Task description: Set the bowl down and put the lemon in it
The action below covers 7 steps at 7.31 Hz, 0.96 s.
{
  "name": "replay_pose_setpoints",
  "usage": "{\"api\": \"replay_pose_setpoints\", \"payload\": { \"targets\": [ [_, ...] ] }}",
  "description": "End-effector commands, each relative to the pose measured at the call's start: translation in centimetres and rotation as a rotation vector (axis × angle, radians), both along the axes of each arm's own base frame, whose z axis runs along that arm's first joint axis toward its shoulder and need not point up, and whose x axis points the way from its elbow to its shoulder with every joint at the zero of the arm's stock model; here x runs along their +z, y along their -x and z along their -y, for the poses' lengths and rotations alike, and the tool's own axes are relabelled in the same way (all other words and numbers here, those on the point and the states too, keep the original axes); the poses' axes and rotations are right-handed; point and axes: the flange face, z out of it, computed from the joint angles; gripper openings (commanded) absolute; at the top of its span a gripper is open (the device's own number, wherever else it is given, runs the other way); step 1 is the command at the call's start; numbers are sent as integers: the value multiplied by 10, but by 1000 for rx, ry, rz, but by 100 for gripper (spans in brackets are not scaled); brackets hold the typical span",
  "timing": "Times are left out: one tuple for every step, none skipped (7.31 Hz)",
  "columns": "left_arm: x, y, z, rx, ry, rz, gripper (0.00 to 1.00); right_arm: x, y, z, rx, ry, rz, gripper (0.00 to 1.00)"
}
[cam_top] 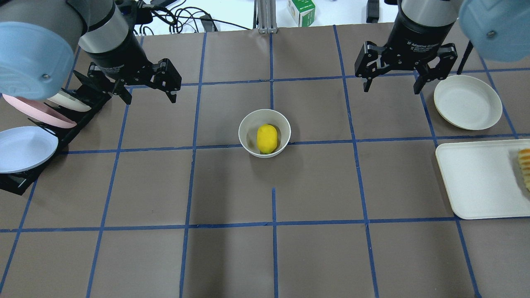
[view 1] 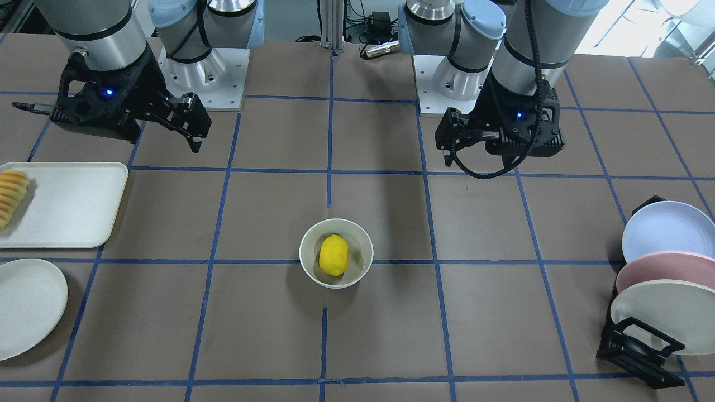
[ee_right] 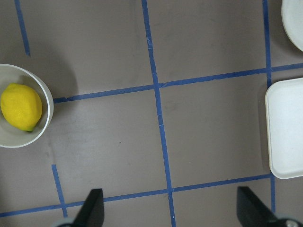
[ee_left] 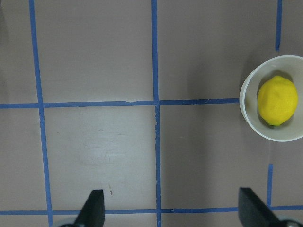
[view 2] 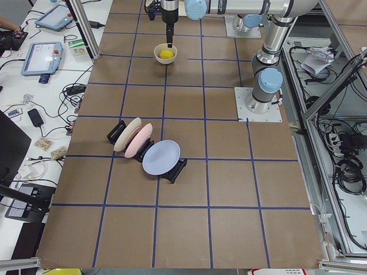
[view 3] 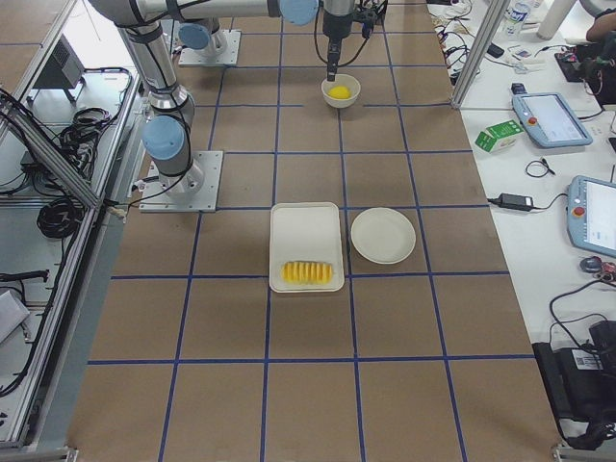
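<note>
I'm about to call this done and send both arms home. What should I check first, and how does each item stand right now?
1. The bowl stands upright on the table, near its middle: ok.
2. The lemon lies inside the bowl, below its rim: ok.
3. The left tool is open, holds nothing and is clear of the bowl: ok.
4. The right tool is open, holds nothing and is clear of the bowl: ok.
5. The plate rack stands apart from the left tool: ok.
6. Whether the lemon would roll if the table is bumped: cannot tell.
</note>
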Motion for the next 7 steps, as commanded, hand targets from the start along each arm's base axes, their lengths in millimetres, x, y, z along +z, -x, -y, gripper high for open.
{"api": "replay_pose_setpoints", "payload": {
  "targets": [
    [3, 0, -2, 0, 5, 1, 100, 4, 0, 1, 0, 9, 0, 100],
    [3, -1, -3, 0, -7, 3, 100, 6, 0, 0, 0, 12, 0, 100],
    [4, -1, -4, 2, -21, 3, 100, 6, 0, 0, 0, 14, 1, 100],
    [0, -1, -3, 2, -33, 3, 100, 9, 0, -1, 0, 19, 1, 100],
    [0, -1, -3, 2, -33, 3, 100, 7, 0, -1, 0, 17, 3, 100],
    [2, -1, -4, 0, -30, 5, 100, 7, 0, -1, 0, 17, 4, 100],
    [4, -1, -5, 0, -27, 5, 100, 7, 0, 0, -2, 19, 4, 100]
  ]
}}
